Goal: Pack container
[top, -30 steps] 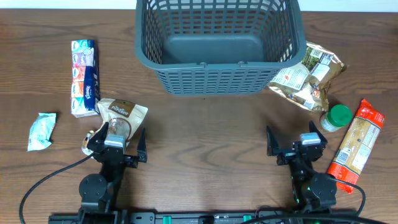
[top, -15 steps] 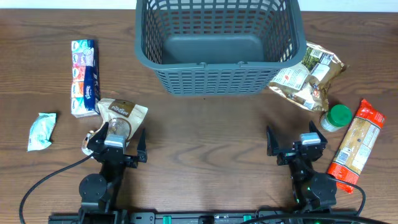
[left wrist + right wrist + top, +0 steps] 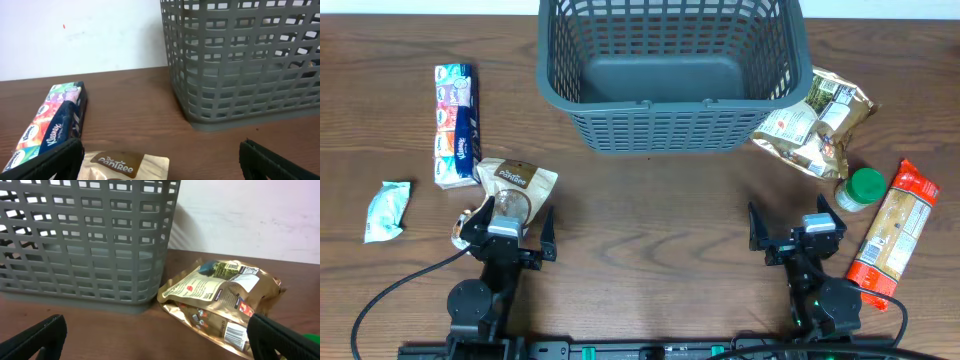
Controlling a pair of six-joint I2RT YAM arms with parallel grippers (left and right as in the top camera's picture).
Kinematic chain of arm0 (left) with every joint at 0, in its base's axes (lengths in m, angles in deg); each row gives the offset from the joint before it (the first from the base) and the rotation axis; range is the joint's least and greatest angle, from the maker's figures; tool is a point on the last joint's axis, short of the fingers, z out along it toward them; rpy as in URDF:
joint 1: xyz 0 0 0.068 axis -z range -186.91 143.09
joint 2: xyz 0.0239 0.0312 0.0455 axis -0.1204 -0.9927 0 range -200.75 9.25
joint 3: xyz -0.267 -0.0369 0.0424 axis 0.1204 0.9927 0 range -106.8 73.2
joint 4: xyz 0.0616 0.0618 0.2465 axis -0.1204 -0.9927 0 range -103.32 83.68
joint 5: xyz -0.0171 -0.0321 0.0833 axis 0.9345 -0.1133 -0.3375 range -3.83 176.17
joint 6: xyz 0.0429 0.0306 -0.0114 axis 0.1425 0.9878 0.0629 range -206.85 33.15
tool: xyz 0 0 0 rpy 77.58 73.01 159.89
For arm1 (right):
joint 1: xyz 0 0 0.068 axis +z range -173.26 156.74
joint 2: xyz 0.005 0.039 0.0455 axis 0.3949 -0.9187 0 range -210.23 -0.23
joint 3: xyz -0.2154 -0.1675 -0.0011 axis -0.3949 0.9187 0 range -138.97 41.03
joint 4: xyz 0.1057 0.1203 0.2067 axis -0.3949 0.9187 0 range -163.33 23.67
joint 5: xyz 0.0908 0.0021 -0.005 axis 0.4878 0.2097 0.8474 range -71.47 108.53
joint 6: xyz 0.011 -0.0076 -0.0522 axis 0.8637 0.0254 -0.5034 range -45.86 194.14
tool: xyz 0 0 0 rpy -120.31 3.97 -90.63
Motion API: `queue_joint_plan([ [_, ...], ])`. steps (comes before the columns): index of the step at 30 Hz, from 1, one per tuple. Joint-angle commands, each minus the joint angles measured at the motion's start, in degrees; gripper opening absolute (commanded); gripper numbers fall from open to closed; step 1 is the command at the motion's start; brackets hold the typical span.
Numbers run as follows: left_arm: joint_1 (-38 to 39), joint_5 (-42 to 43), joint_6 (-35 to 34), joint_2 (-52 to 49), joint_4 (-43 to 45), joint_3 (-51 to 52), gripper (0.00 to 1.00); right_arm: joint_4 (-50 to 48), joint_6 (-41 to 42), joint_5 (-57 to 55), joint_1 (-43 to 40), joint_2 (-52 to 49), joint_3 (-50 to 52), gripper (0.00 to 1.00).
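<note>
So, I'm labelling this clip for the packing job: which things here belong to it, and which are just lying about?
Belong to the job:
basket, empty now
likely to go in: Kleenex pack, PanTree pouch, small pale packet, gold snack bag, green-lidded jar, orange-red long packet

Just lying about:
black cable, part of the rig

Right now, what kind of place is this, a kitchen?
Probably a robot test bench, not a kitchen: the left gripper and right gripper sit at a wooden table by a bare white wall, with packets beside an empty grey basket.
</note>
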Motion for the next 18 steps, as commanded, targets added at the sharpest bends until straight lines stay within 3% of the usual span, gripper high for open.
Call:
queue_joint_plan([
  [1, 0.2, 2.3, -0.3, 0.3, -2.0, 0.8, 0.98, 0.3, 0.7, 0.2, 0.5, 0.3, 0.1, 0.99],
  [4, 0.2, 2.2, -0.3, 0.3, -2.0, 0.8, 0.98, 0.4, 3.1, 1.4, 0.5, 0.3, 0.1, 0.99],
  [11, 0.2, 2.1, -1.2, 0.3, -2.0, 0.8, 0.98, 0.4, 19.5, 3.0, 0.5, -0.8, 0.1, 0.99],
  [15, 0.2, 2.0, -7.8, 0.3, -1.8, 0.2, 0.98, 0.1, 30.9, 4.6, 0.5, -1.6, 0.1, 0.99],
  [18, 0.2, 2.0, -10.9, -0.1, -4.1, -1.7, 0.98, -1.4, 31.7, 7.1, 0.5, -2.0, -0.2, 0.99],
])
